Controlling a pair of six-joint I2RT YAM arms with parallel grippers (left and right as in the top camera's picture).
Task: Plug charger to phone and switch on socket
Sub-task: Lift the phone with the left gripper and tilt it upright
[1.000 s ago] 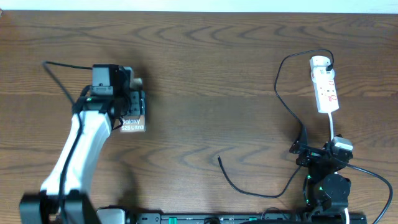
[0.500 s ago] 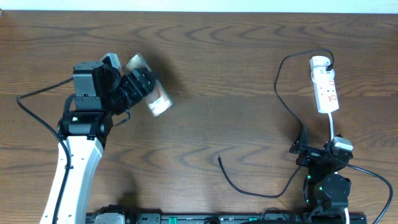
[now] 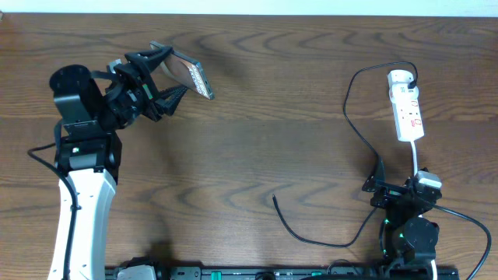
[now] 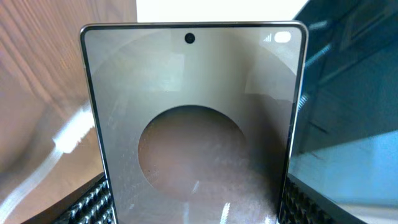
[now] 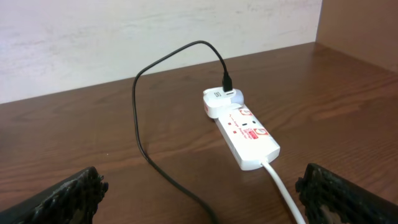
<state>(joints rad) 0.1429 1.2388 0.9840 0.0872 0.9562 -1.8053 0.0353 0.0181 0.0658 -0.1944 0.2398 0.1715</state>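
My left gripper (image 3: 159, 84) is shut on the phone (image 3: 189, 75) and holds it tilted in the air over the table's far left. In the left wrist view the phone's (image 4: 193, 124) glossy face fills the frame between both fingers (image 4: 87, 202). The white socket (image 3: 408, 109) lies at the far right, with the charger's adapter plugged in at its far end. From there the charger's black cable (image 3: 296, 232) loops down to its free plug tip (image 3: 275, 199) at the table's middle front. My right gripper (image 5: 205, 202) stands open and holds nothing, in front of the socket (image 5: 249, 137).
The socket's white cord (image 5: 283, 186) runs toward my right gripper. The charger cable (image 5: 138, 118) curves across the table left of the socket. A pale wall borders the table's far edge.
My left arm has lifted the phone off the table, moved toward the table's far edge and tipped the phone up and rightward. The right arm, cable and socket have not moved.
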